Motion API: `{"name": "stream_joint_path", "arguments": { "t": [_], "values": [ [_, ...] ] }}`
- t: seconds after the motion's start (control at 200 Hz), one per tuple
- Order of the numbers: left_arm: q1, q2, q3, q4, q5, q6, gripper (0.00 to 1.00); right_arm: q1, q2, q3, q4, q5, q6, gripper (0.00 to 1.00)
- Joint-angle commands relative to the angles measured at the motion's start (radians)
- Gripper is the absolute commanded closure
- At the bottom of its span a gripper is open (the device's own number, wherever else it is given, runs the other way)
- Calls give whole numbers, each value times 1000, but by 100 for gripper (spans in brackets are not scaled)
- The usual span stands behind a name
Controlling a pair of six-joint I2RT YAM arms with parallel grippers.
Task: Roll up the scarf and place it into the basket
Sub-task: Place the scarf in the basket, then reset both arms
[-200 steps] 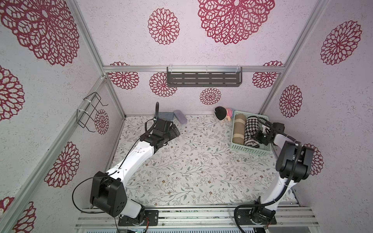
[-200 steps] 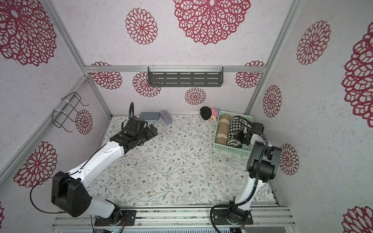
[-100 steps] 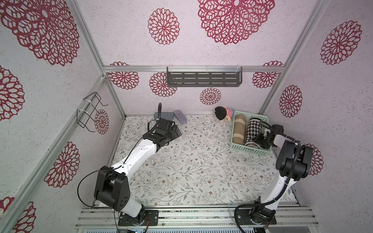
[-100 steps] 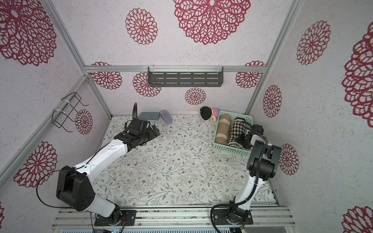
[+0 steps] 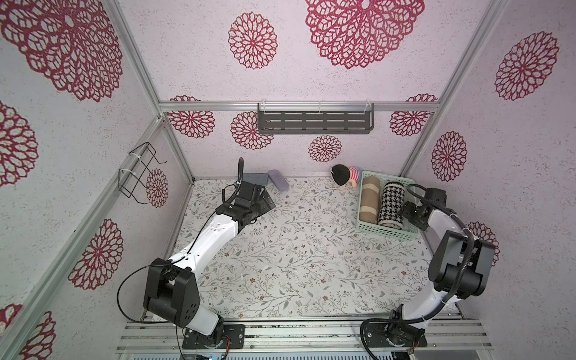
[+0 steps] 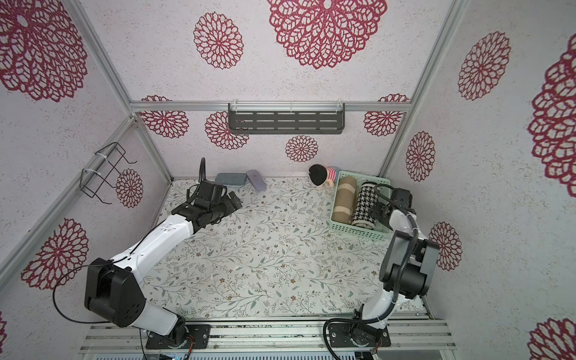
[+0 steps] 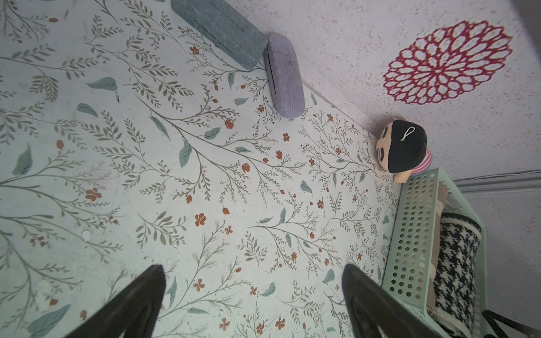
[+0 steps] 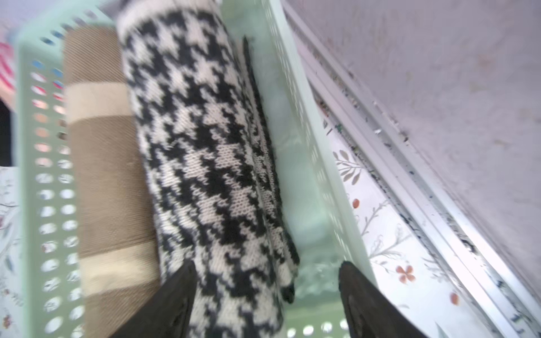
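Both spread: left fingers hold nothing above table; right fingers loosely flank rolled scarf in basket.

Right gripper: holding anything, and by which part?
Nothing held. Right gripper jaws stand open; the checked scarf roll lies in the basket.

Both top views look down from high over the near edge on the whole table; left wrist camera faces far right, right wrist camera close over the basket all share
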Motion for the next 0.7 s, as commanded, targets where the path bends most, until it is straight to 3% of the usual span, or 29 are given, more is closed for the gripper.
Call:
{"name": "stream_joint_path", "arguments": {
  "t": [0.0,0.365,0.54,0.565,0.585,0.696],
  "values": [
    [15,-55,4,-4,-27,11,3,7,-95,-5,-11,53,-13,21],
    [24,-144,-70,-11,-64,6,3,99,-259,-84,-69,76,-25,31],
    [23,-291,-192,-7,-189,99,3,236,-488,-277,-23,218,9,15],
    [21,-322,-223,5,-229,122,3,251,-521,-304,-14,229,15,11],
    [21,-349,-252,21,-263,142,3,261,-546,-327,-4,238,22,2],
    [21,-495,-427,123,-507,216,3,316,-671,-478,85,288,47,1]
  ]
}}
